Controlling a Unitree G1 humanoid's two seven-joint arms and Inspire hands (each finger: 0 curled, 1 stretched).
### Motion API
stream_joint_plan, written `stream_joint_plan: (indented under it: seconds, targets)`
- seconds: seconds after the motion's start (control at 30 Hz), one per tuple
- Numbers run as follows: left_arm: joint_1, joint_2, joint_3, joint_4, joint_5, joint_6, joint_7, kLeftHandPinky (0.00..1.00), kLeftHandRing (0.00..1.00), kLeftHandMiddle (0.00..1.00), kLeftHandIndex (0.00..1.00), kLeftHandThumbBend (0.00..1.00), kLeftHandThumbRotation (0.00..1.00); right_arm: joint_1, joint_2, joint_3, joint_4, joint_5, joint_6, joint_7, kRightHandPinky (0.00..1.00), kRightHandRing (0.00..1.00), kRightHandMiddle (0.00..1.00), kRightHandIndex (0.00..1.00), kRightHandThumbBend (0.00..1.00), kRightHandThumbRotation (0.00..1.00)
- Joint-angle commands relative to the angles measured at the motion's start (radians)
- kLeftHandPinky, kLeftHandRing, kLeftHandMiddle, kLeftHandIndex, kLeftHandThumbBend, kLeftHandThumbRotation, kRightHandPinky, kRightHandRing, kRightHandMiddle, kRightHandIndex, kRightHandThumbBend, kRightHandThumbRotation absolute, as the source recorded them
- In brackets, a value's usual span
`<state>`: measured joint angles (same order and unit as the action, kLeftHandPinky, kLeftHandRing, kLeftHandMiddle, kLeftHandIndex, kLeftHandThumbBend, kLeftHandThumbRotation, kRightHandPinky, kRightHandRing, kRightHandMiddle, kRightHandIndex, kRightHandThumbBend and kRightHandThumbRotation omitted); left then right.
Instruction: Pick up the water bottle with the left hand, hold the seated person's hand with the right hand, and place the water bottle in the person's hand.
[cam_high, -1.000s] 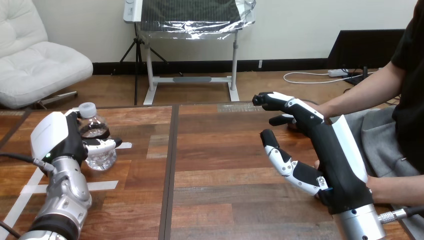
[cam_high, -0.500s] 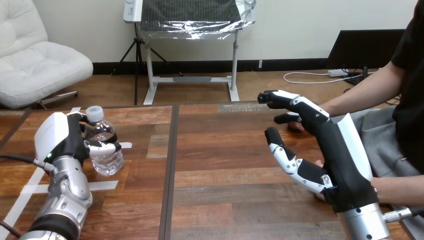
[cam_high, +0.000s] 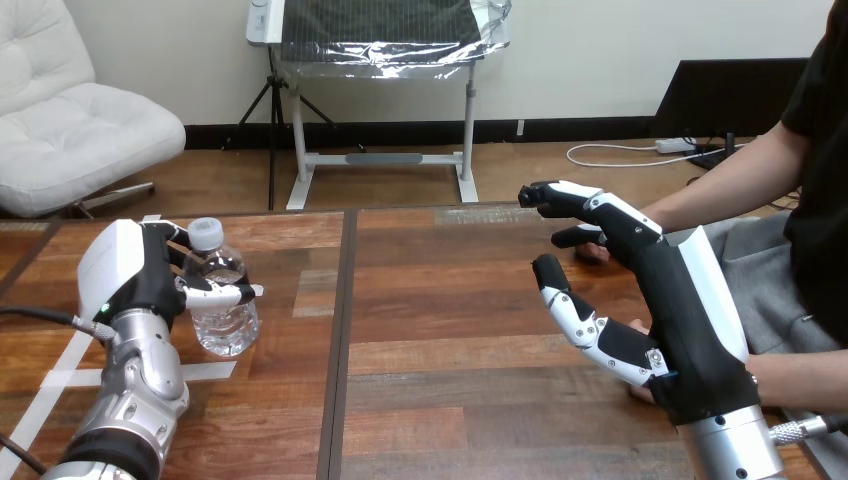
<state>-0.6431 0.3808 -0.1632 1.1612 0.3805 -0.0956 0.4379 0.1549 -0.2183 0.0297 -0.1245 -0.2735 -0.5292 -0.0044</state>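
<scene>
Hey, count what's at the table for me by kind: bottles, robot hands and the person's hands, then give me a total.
Water bottle: 1
Robot hands: 2, the left hand and the right hand
Person's hands: 2, both partly hidden by the right hand, one beyond its fingertips, one under its palm
Total: 5

On my feed the bench (cam_high: 450, 300) is dark wood planks with a black seam (cam_high: 343, 320) down the middle and white tape strips (cam_high: 200, 371) near its left end. Behind it there's wood floor (cam_high: 560, 178) and a cream wall (cam_high: 600, 60) with a black baseboard (cam_high: 560, 130). There's a white padded chair (cam_high: 80, 130) far left, a foil-edged panel (cam_high: 380, 20) on a white metal stand (cam_high: 469, 120), a tripod (cam_high: 272, 120) beside it, and a dark screen (cam_high: 730, 95) at right.
</scene>
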Motion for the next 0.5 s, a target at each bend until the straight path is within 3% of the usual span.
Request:
stream_joint_plan:
  seconds: [0.0, 0.47]
  targets:
    - [-0.037, -0.002, 0.003, -0.002, 0.004, -0.040, 0.029, 0.39, 0.46, 0.50, 0.53, 0.76, 0.00, -0.071, -0.016, -0.018, 0.000, 0.006, -0.026, -0.001, 0.66, 0.77, 0.80, 0.72, 0.27, 0.00]
    - [-0.021, -0.009, 0.002, -0.004, 0.004, -0.064, 0.046, 0.38, 0.45, 0.49, 0.52, 0.75, 0.00, -0.071, -0.020, -0.018, 0.002, 0.013, -0.026, -0.010, 0.65, 0.76, 0.80, 0.72, 0.28, 0.00]
